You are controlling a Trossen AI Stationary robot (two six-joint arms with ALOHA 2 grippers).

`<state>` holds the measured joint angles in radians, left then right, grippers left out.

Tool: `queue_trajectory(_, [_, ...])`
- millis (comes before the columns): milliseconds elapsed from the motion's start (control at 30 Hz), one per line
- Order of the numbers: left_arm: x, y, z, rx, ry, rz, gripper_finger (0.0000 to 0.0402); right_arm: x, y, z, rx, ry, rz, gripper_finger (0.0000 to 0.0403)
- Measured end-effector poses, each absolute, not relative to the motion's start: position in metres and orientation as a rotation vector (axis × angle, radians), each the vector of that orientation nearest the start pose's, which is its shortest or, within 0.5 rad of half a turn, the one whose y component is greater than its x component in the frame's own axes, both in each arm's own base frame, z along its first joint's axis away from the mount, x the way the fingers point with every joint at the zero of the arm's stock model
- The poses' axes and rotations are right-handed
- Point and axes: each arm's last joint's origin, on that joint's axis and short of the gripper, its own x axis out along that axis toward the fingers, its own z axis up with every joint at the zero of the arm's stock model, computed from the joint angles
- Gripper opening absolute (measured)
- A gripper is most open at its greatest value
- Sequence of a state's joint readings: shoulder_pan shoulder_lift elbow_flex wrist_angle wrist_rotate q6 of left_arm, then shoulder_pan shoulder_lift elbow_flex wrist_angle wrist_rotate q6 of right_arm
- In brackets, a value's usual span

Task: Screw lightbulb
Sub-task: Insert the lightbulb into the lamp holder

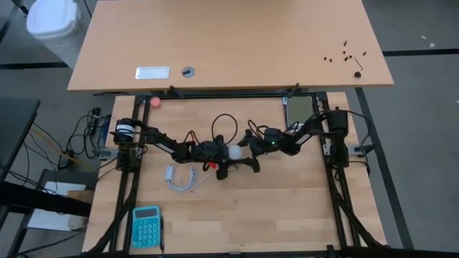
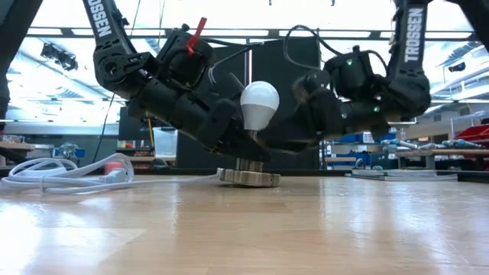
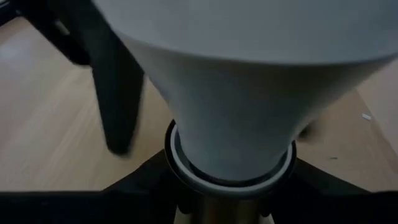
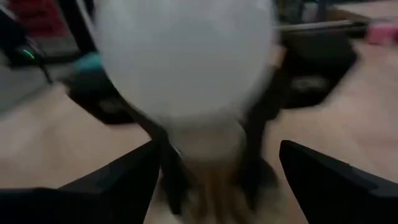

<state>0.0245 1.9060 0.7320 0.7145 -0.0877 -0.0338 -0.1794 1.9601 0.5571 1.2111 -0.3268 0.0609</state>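
The work surface is a light wooden table top (image 1: 272, 193) framed by a dark rail. A second, larger table (image 1: 237, 43) of similar wood stands just beyond it, carrying a small white plate and a scatter of small dark items near its far right corner. A white bin (image 1: 54, 25) stands on the floor at the upper left. On the work surface lie a coiled white cord (image 1: 181, 178), a teal calculator (image 1: 146, 226) near the front left edge, a small pink ball (image 1: 155, 102) at the back left and a dark tablet-like slab (image 1: 300, 107) at the back right. The low view looks into a workshop with benches, shelving and ceiling lights.

The one holder present is an upright metallic socket on a round wooden base resting on the table near its centre. The lightbulb (image 2: 259, 99) stands upright in it, base down and globe up.

The left gripper (image 3: 230, 202) is low at the base of the lightbulb, its fingers set narrowly either side of the collar just above the socket; whether they press on it cannot be told. The right gripper (image 4: 217, 180) faces the lightbulb from the opposite side, its jaws spread wide with clear space between each finger and the bulb, holding nothing.
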Motion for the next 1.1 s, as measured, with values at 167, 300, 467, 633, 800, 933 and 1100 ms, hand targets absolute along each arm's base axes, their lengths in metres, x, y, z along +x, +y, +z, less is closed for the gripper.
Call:
queue_trajectory(167, [0.343,0.011,0.107,-0.015,0.458,0.108,0.0198,0.296,-0.042,0.112,0.036,0.188,0.095,0.0331])
queue_trajectory(300, [0.343,0.01,0.107,-0.014,0.459,0.105,0.0198,0.283,-0.042,0.121,0.044,0.184,0.071,0.033])
queue_trajectory(467, [0.343,0.01,0.107,-0.015,0.46,0.104,0.0198,0.265,-0.043,0.127,0.056,0.25,0.022,0.0329])
queue_trajectory(633, [0.343,0.006,0.107,-0.015,0.452,0.093,0.0198,0.257,-0.04,0.136,0.103,0.285,-0.039,0.0329])
queue_trajectory(800, [0.344,0.006,0.109,-0.044,0.425,0.107,0.0198,0.266,-0.019,0.135,0.107,0.286,-0.111,0.0329])
queue_trajectory(933, [0.344,0.007,0.109,-0.049,0.425,0.142,0.0198,0.28,-0.005,0.138,0.072,0.248,-0.145,0.0329])
queue_trajectory(1100, [0.344,0.008,0.109,-0.053,0.422,0.174,0.0198,0.299,0.001,0.132,0.058,0.272,-0.149,0.0329])
